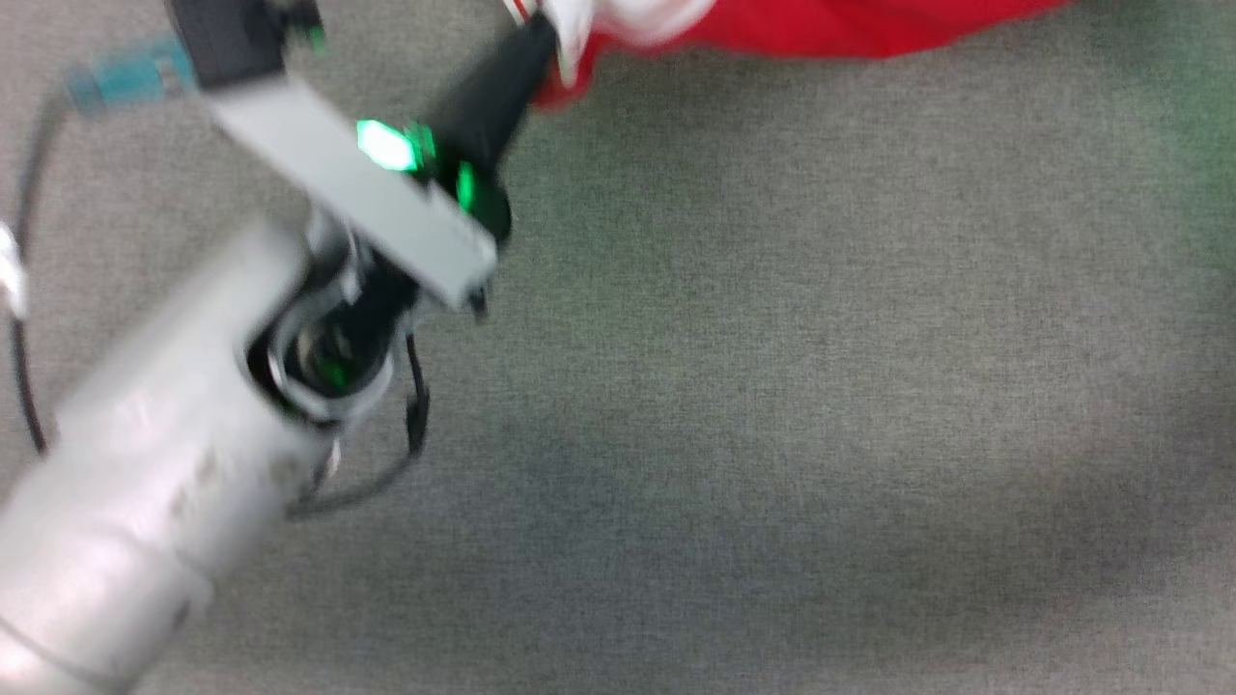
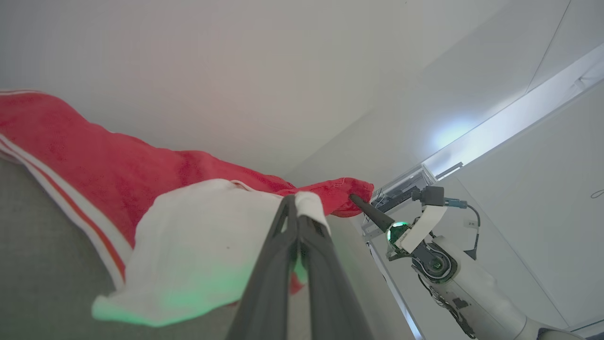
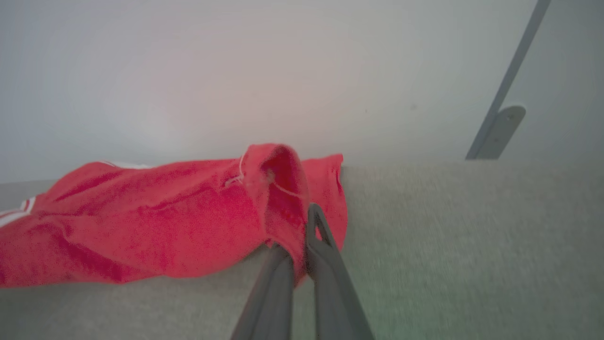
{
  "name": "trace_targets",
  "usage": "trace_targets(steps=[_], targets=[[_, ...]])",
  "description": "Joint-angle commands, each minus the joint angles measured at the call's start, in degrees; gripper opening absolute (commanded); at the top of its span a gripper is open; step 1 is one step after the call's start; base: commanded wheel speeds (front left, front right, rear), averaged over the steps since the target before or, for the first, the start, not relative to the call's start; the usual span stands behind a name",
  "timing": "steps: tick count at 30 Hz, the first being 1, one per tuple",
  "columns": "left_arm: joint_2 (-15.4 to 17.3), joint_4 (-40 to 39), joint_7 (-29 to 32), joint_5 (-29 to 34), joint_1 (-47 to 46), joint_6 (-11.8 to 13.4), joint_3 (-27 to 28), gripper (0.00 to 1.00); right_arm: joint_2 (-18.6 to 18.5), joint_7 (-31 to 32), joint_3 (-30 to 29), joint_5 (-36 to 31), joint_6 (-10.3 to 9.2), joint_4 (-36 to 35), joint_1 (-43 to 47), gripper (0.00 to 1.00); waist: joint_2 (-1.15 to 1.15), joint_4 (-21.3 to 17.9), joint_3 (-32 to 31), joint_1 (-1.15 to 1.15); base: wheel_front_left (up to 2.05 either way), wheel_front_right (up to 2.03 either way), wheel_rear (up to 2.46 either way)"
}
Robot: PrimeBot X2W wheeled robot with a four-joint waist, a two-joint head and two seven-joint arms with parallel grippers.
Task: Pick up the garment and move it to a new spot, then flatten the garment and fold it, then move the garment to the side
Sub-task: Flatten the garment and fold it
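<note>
1. My left gripper [image 2: 297, 208] is pressed shut on the garment's [image 2: 118, 165] white sleeve [image 2: 198, 245], and a bit of white cloth pokes out past the tips.
2. My right gripper [image 3: 299, 245] is closed as well, pinching a red fold at the garment's edge.
3. In the left wrist view, the right gripper bites the red corner at 3 o'clock from my left tips, near them.
4. From both grips the garment trails toward 9 o'clock, red with striped trim [image 2: 71, 208], sagging onto the grey mat [image 1: 772, 386].
5. In the blurred head view, the garment lies at 12 o'clock and my left arm [image 1: 145, 502] reaches up from 7 o'clock.
6. A pale wall [image 3: 236, 71] stands behind.
</note>
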Motion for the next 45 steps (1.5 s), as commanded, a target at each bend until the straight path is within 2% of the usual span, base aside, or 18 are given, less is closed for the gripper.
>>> trace_targets(steps=[1,10,17,22,29,34,39,45], targets=[[0.66,-1.73,-0.92,0.05,2.97,-0.12,-0.35,0.0,-1.81,0.54,0.63,2.03,-0.09,-2.31,3.84,0.0,0.0,0.29,-0.73,0.0,0.0,0.0,0.0],[5.44,-12.0,-6.08,3.7,19.32,-0.13,-1.98,0.0,-10.59,2.5,0.16,12.63,-0.09,-17.83,26.54,0.0,0.0,0.44,-4.74,0.0,0.0,0.0,0.0],[8.84,-17.99,-6.93,7.61,29.81,-0.13,-2.86,0.0,-16.72,1.68,-2.11,14.16,-0.09,-27.24,41.69,0.0,0.0,0.89,-7.79,0.0,0.0,0.0,0.0],[10.08,-21.12,-6.88,10.93,37.64,-0.13,-0.05,0.0,-19.45,1.14,-5.55,15.24,-0.09,-33.04,51.95,0.0,0.0,1.29,-9.74,0.0,0.0,0.0,0.0],[11.97,-26.75,-6.9,14.36,47.45,-0.12,1.89,0.0,-21.02,1.32,-12.44,15.86,-0.09,-40.72,65.32,0.0,0.0,1.09,-10.86,0.0,0.0,0.0,0.0],[13.15,-29.09,-6.91,14.94,50.49,-0.13,2.27,0.0,-20.46,2.78,-17.67,14.14,-0.09,-45.91,71.61,0.0,0.0,0.62,-11.06,0.0,0.0,0.0,0.0],[13.52,-29.92,-5.99,16.04,47.21,-0.13,2.01,0.0,-18.29,5.73,-21.49,11.33,-0.09,-49.78,72.07,0.0,0.0,0.65,-11.3,0.0,0.0,0.0,0.0],[12.27,-29.1,-4.16,15.37,39.44,-0.12,2.42,0.0,-16.04,10.03,-23.5,8.74,-0.09,-51.29,68.52,0.0,0.0,1.11,-11.72,0.0,0.0,0.0,0.0]])
